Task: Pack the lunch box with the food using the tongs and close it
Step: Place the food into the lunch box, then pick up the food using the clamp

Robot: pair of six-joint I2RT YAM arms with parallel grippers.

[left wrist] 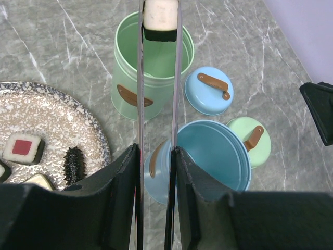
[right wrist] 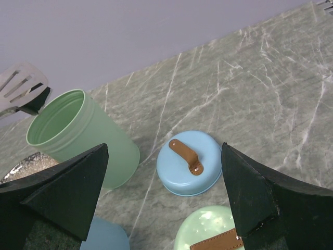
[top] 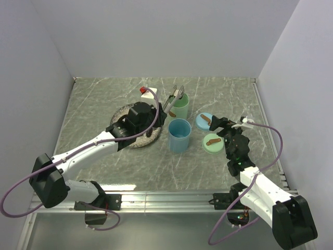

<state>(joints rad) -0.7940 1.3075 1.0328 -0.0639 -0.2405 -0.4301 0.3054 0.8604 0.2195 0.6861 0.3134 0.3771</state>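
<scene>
Your left gripper [left wrist: 156,156], clamped on the tongs [left wrist: 140,78], pinches a white-and-dark cube [left wrist: 160,18] above the mouth of the green canister [left wrist: 130,62]. The cube looks light, soft and crumbly, so hold its flat sides gently. Beside the canister, your right gripper [right wrist: 164,151] gapes, empty.

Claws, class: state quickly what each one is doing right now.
Left claw: closed on the tongs, which pinch a food cube near the green container.
Right claw: open, empty.

No text, label or number is legible anywhere.
</scene>
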